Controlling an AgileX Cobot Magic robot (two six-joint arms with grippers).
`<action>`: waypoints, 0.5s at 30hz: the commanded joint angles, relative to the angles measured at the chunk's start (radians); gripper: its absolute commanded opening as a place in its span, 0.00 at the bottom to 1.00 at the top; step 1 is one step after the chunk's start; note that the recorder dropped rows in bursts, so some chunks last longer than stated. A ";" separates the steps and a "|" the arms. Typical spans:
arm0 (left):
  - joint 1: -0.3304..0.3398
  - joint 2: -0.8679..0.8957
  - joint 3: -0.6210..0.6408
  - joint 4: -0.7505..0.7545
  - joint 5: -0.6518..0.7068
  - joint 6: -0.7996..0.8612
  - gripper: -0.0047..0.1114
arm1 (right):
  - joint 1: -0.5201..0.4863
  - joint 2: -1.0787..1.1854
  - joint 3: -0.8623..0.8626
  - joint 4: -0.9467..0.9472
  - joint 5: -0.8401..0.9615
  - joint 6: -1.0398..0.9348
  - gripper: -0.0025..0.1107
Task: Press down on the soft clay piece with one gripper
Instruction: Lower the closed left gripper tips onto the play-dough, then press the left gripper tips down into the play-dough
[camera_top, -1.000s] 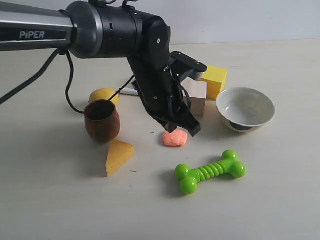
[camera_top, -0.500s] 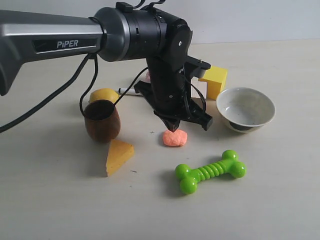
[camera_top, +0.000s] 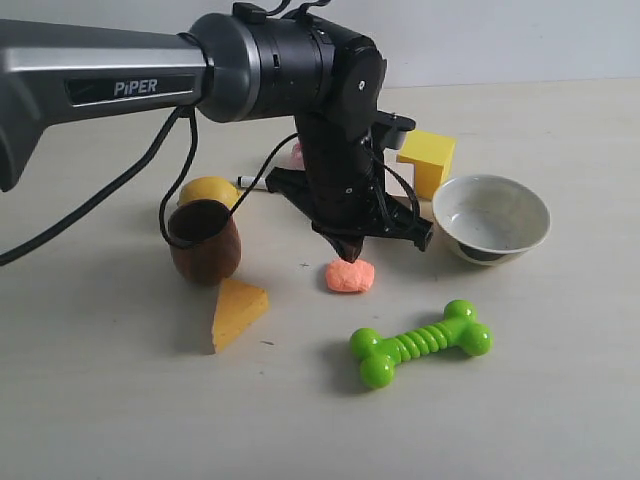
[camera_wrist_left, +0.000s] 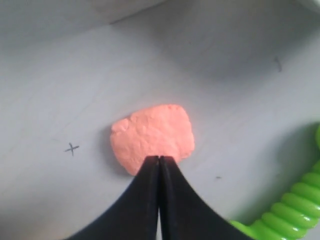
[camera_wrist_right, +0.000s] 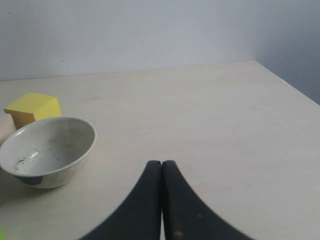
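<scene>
Left gripper is pinched closed, its tip at the edge of the soft clay piece — the lump lies on the table between wooden cup and white bowl. Bowl holds only grey smudges; cup's inside is too dark to tell.

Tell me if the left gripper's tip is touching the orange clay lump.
Cannot tell. In the exterior view the left gripper, closed, meets the clay lump at its top edge with no clear gap. The left wrist view only shows overlap.

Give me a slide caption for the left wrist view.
Shut left claw pointing at the soft clay piece, green bone toy nearby.
</scene>
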 joint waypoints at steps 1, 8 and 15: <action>-0.007 0.002 -0.006 -0.008 -0.013 -0.031 0.04 | 0.002 -0.006 0.005 0.005 -0.007 -0.001 0.02; -0.007 0.102 -0.145 -0.015 0.062 -0.019 0.04 | 0.002 -0.006 0.005 0.005 -0.007 -0.001 0.02; -0.006 0.106 -0.166 0.017 0.105 -0.018 0.04 | 0.002 -0.006 0.005 0.005 -0.007 -0.001 0.02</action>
